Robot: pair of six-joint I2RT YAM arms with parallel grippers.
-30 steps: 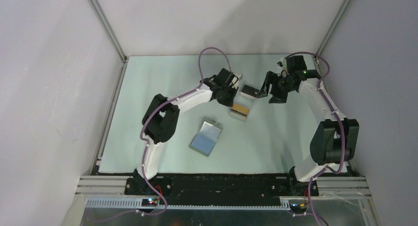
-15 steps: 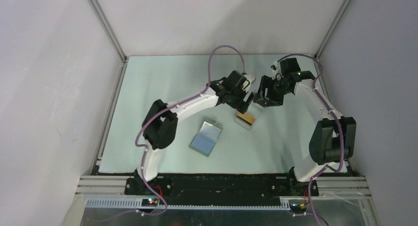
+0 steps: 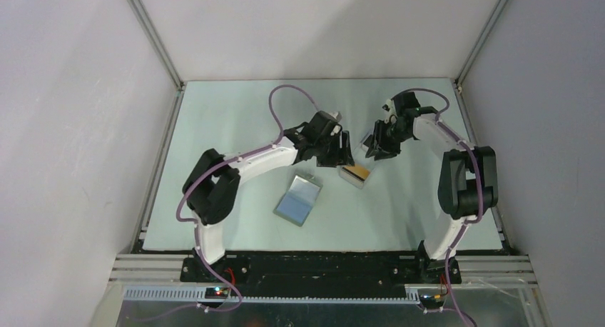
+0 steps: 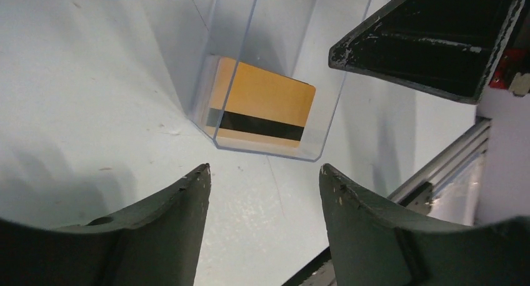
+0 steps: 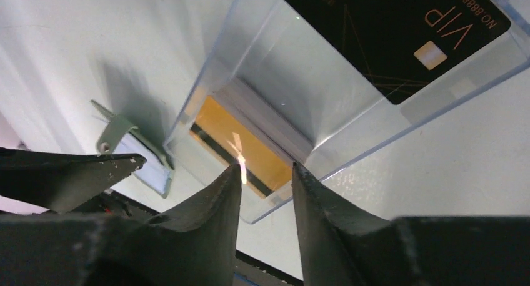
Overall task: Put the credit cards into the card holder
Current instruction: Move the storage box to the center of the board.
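The credit cards are an orange-gold stack (image 4: 259, 108) with a black stripe, lying in the near end of a clear tray (image 4: 340, 80); a black VIP card (image 5: 400, 30) leans at its far end. From above the stack (image 3: 354, 172) shows between both grippers. The card holder (image 3: 298, 198) lies open on the table, bluish-grey inside up, its snap tab (image 5: 115, 139) showing. My left gripper (image 4: 265, 170) hovers open and empty just left of the tray. My right gripper (image 5: 265, 168) stands half narrowed over the tray's near corner, a gap between its fingers.
The tray (image 3: 360, 182) sits mid-table, right of the card holder. My left gripper's finger (image 5: 62, 173) shows in the right wrist view, and the right gripper's finger (image 4: 437, 42) in the left wrist view. The metal rail (image 3: 321, 259) borders the table's near edge.
The left gripper opened and drew back toward the near left of the tray. The right gripper came down over the tray and narrowed its jaws. The tray slid slightly nearer.
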